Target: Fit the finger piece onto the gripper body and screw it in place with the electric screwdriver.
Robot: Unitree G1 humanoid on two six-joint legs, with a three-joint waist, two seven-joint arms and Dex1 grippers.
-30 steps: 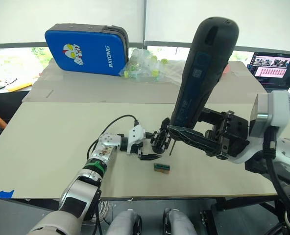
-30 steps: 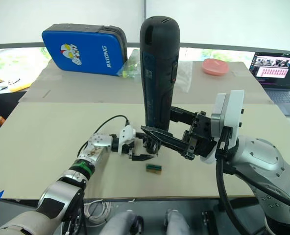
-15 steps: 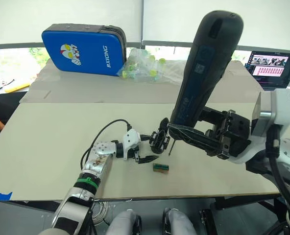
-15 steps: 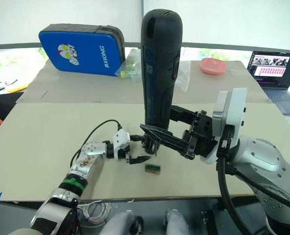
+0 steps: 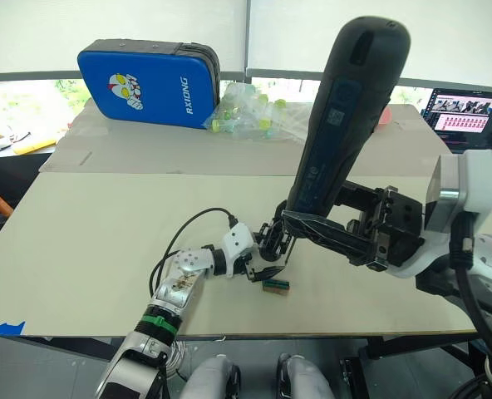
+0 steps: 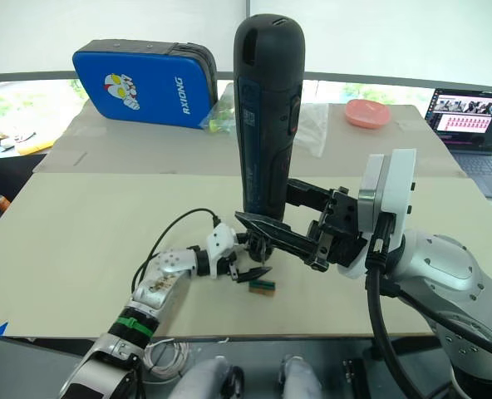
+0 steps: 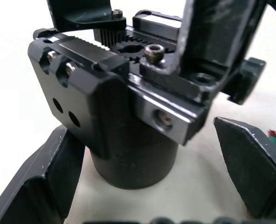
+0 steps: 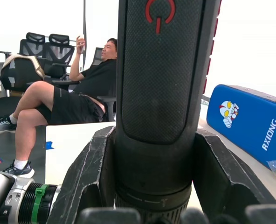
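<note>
At frame center, the right gripper clenched the upright electric screwdriver while the left gripper straddled the gripper body, fingers spread.

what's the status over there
Right gripper shut on screwdriver, upright. Left gripper open around gripper body. Green block beside it.

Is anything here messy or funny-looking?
Nothing looks spilled or broken. The right gripper holds the electric screwdriver upright over the gripper body, which sits between the left gripper's open fingers. A small green-and-brown block lies loose on the table beside them, apart from the work.
</note>
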